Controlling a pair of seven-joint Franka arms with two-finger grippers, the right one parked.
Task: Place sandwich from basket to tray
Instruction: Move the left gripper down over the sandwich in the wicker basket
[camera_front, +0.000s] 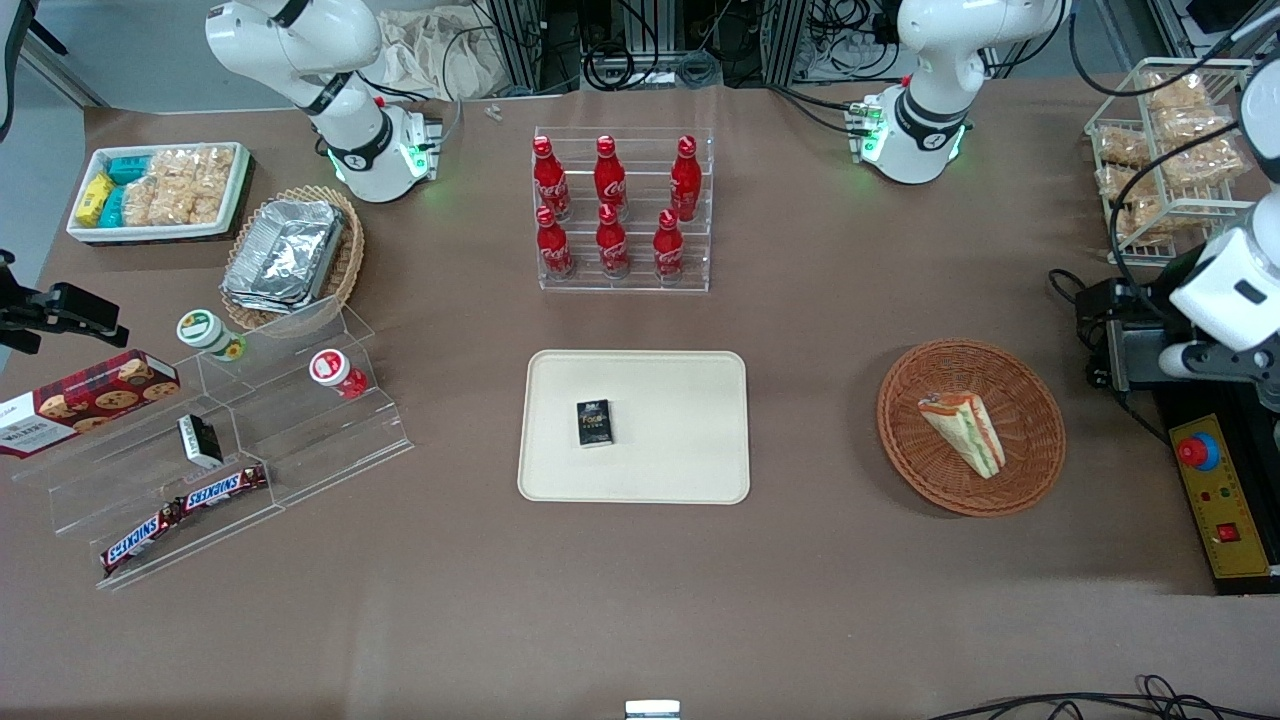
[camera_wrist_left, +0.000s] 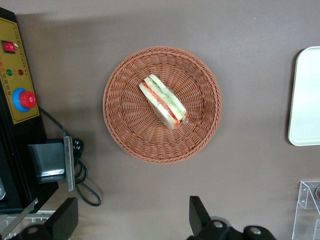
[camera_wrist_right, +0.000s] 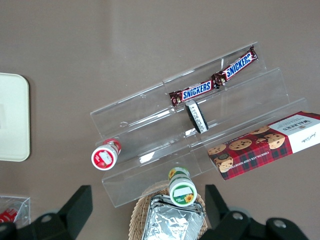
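Observation:
The sandwich (camera_front: 965, 432) (camera_wrist_left: 163, 101), a wrapped wedge of pale bread with red and green layers, lies in the round reddish-brown basket (camera_front: 1030, 400) (camera_wrist_left: 130, 120). The cream tray (camera_front: 680, 420) (camera_wrist_left: 306, 100) sits at mid-table, beside the basket toward the parked arm's end, with a small black box (camera_front: 594, 422) on it. My gripper (camera_front: 1215, 362) (camera_wrist_left: 132, 217) hangs high over bare table beside the basket, toward the working arm's end. It is open wide, holds nothing and touches nothing.
A yellow control box with a red button (camera_front: 1215, 495) (camera_wrist_left: 17, 75) and a black cable (camera_wrist_left: 82, 180) lie close to the gripper. A rack of red bottles (camera_front: 620, 210) stands farther from the camera than the tray. An acrylic stand (camera_front: 230, 440) holds snacks toward the parked arm's end.

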